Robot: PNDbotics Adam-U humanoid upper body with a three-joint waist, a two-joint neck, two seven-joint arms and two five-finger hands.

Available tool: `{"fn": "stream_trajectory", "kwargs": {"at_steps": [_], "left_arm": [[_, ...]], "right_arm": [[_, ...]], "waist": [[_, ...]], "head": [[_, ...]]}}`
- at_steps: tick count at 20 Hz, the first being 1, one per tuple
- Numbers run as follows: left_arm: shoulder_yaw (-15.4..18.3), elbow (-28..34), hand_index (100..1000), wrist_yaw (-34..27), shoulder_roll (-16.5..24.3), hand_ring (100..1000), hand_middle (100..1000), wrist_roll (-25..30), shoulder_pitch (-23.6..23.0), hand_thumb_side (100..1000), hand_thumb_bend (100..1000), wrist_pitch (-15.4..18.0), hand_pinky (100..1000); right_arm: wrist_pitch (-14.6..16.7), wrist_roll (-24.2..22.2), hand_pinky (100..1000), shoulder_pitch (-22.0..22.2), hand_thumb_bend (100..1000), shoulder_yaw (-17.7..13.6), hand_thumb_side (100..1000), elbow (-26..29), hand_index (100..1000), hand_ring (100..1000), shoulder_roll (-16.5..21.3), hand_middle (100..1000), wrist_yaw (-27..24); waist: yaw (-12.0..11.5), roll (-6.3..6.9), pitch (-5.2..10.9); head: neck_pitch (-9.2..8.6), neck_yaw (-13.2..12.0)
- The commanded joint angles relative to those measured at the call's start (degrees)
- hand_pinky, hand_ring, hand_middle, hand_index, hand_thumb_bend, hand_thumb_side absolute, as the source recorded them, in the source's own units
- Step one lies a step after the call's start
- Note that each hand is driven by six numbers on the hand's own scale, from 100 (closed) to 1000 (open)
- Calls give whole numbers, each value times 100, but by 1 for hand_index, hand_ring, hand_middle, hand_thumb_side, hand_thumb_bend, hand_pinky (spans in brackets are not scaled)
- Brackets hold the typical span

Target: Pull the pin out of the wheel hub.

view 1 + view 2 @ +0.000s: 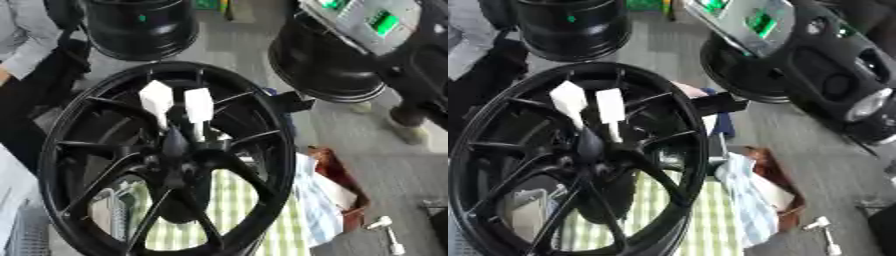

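Fingers of neither hand show in either view, so we cannot say whether they are open or closed; only a black arm (842,85) with a silver joint enters from the far right.

The wheel hub (175,165) fills the near left of the scene, over a checked cloth (232,210). Two white pins stand side by side just far of its centre: the left pin (157,98) and the right pin (199,105), block heads up, shafts down among the spokes.

The risks, as we judge them:
- The heads sit so close that a reach for one could knock or catch the other (the task names only one).
- A pull off the shaft's line could jam the pin.
- The wheel itself might shift if dragged sideways.
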State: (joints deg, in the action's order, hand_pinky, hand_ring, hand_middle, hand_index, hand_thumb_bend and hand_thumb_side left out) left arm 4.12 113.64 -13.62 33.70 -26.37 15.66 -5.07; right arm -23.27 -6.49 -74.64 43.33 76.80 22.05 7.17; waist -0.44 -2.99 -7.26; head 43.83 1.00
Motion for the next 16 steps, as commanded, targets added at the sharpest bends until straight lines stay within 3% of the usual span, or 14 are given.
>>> {"fn": "stream_trajectory", "kwargs": {"at_steps": [1,4,6,13,16], "left_arm": [[89,96,932,-13,153,907,845,-43,82,638,677,12,821],[92,96,931,-29,145,906,844,-53,81,637,678,7,820],[102,96,931,-31,155,906,844,-63,76,637,678,7,820],[139,96,929,-9,237,906,842,-108,-6,635,680,11,819],[141,96,929,-3,245,907,842,-116,-23,636,679,9,819]], "right_arm": [[242,-277,887,-222,207,379,629,-429,888,895,-219,858,94],[511,-547,887,-311,220,764,618,-854,891,897,-451,864,84],[693,-729,888,-347,240,839,593,-1021,893,901,-534,868,110],[1310,-1346,887,-395,253,826,588,-1233,894,901,-506,870,304],[1572,-1608,885,-408,254,666,587,-1280,893,898,-440,869,388]], "waist": [[-10,19,70],[-10,24,71],[-8,21,72],[71,-27,77],[104,-38,83]], "head": [[29,33],[29,26],[29,16],[29,-111],[29,-153]]}}
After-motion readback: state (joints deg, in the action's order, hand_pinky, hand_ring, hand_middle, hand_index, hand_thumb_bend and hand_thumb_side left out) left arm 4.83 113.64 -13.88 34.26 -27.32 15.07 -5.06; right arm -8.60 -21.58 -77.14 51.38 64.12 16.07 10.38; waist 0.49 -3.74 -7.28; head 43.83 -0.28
